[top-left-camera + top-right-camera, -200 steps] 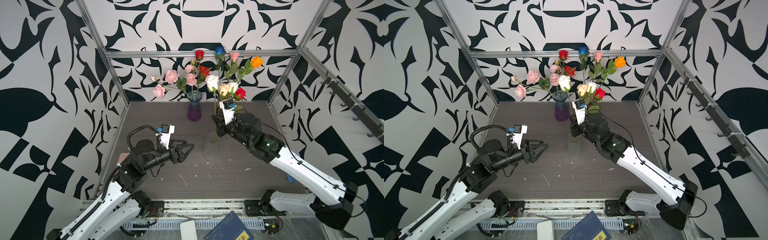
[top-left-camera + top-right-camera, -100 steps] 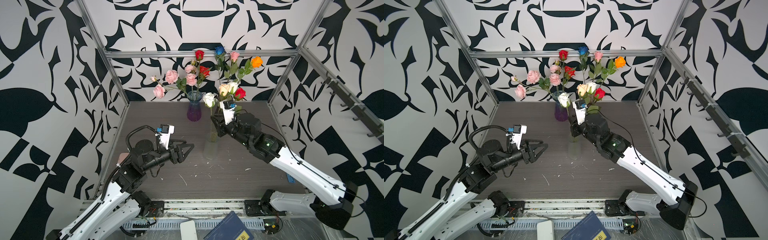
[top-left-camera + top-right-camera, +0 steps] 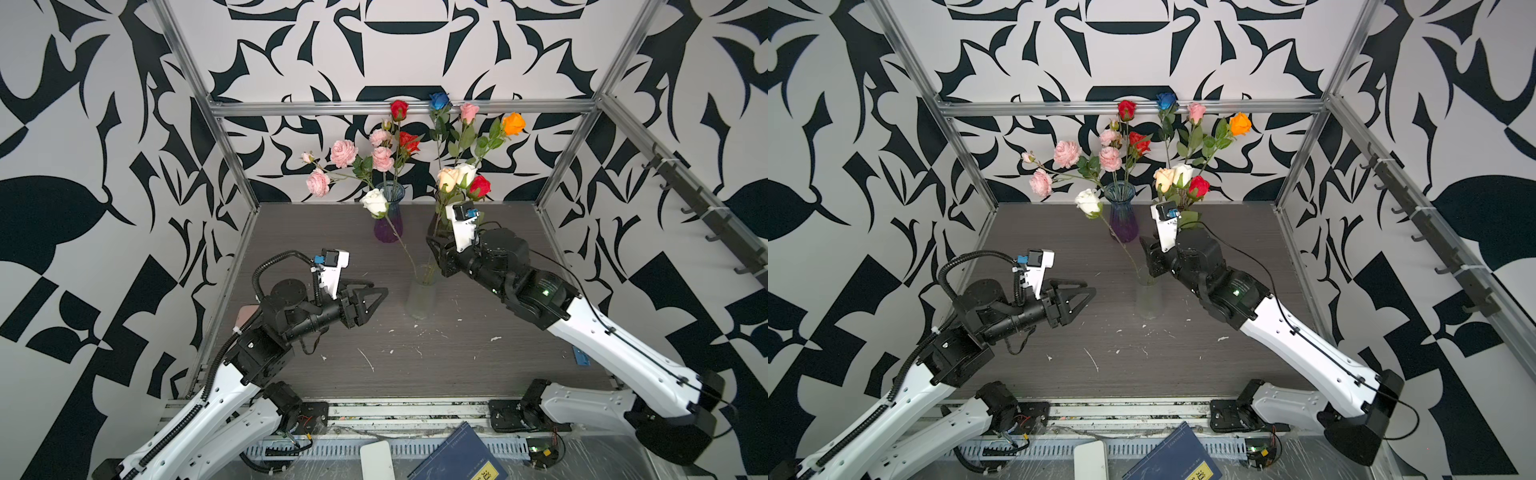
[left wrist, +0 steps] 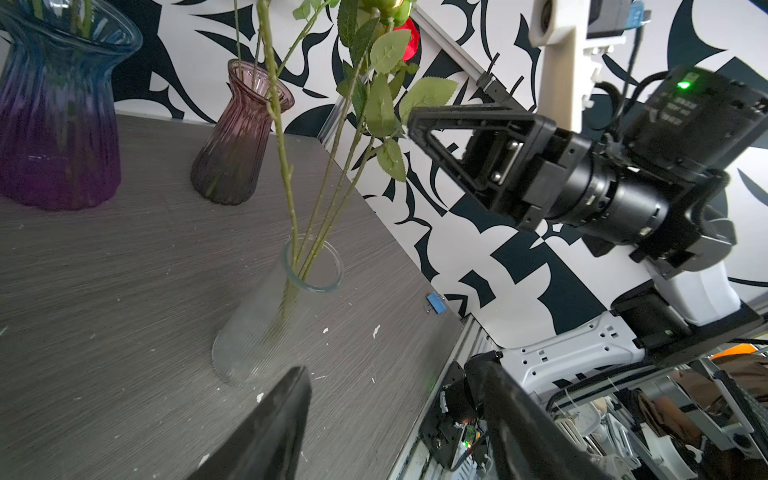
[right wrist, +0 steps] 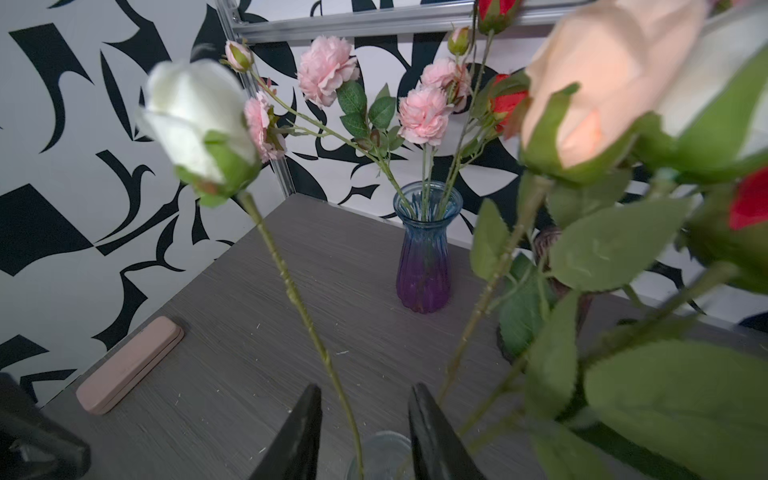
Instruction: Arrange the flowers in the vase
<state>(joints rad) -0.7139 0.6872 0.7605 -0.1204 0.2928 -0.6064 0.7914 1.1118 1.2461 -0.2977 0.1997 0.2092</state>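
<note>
A clear glass vase [image 3: 420, 297] [image 3: 1148, 299] [image 4: 266, 324] stands mid-table with several green stems in it. A white rose [image 3: 375, 202] [image 3: 1088, 202] [image 5: 195, 120] leans out of it to the left. A cream rose [image 3: 448, 178] and a red rose [image 3: 480, 185] lean from it to the right. My right gripper [image 3: 434, 249] [image 5: 363, 388] is open just above the vase mouth. The white rose's stem runs beyond its fingers, touching neither. My left gripper [image 3: 380, 291] [image 4: 392, 365] is open and empty, left of the vase.
A blue-purple vase [image 3: 388, 220] [image 5: 424, 257] with the pink spray [image 3: 344, 153] and a brownish vase [image 4: 241, 137] with more roses stand at the back. A pink case [image 5: 129, 365] lies at the table's left edge, a blue clip [image 3: 580, 356] at its right edge.
My right gripper has opened and let go of the white rose. The bloom has swung away from the cream rose, down and to the left. The left arm has hardly moved.
</note>
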